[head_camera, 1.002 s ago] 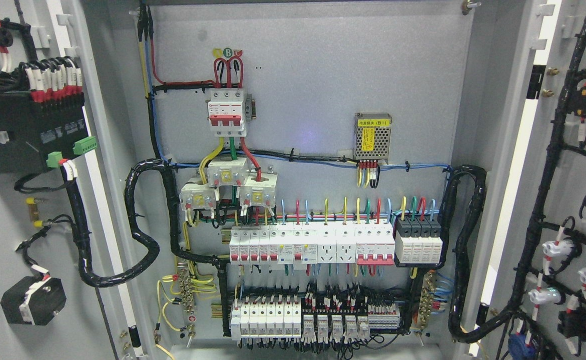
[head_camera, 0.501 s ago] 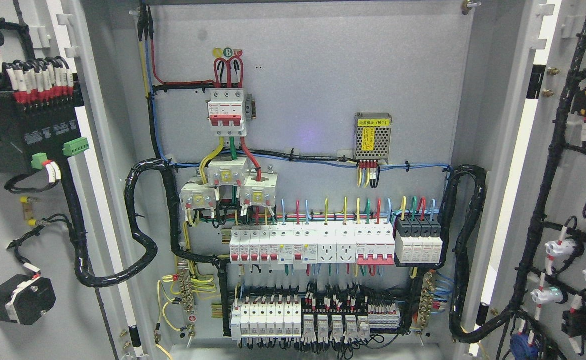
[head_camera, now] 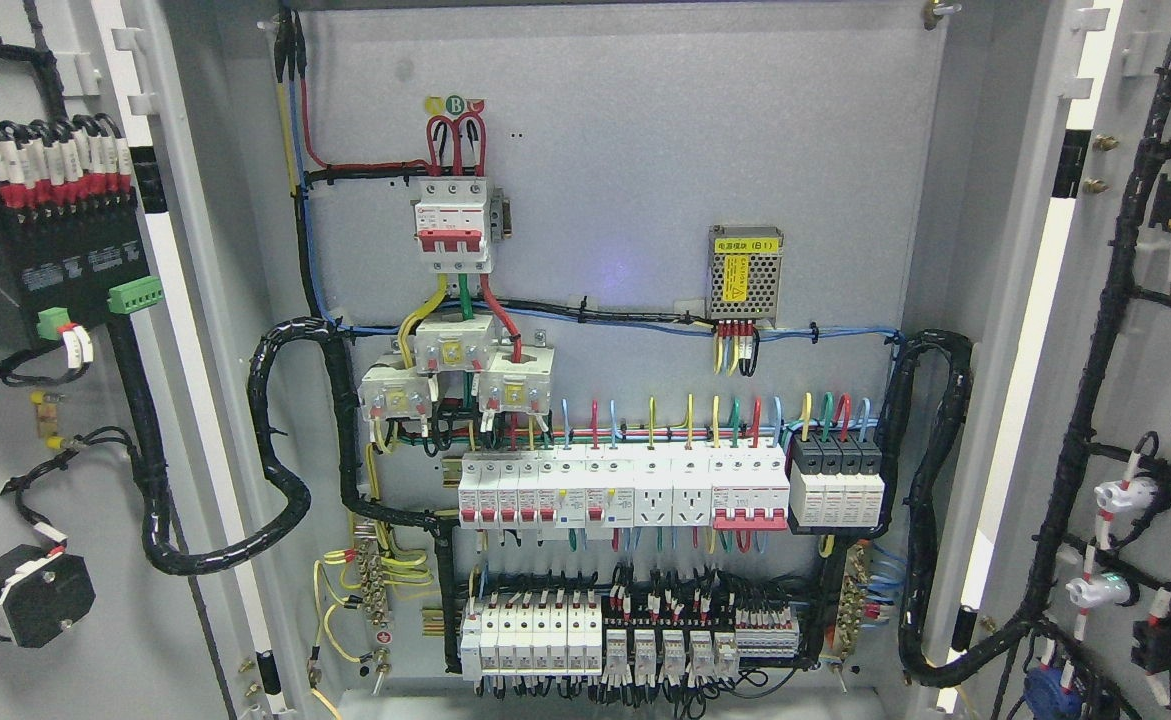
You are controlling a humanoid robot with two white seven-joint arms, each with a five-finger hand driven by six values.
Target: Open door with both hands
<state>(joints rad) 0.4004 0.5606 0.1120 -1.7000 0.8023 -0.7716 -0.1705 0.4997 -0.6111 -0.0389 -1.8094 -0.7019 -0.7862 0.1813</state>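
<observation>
On either side of the cabinet the left door [head_camera: 55, 420] and right door [head_camera: 1145, 400] stand swung wide; neither robot hand shows, so I cannot tell its state; best push both evenly, sparing the wiring.

Bright even light, sharp, soft shadows
</observation>
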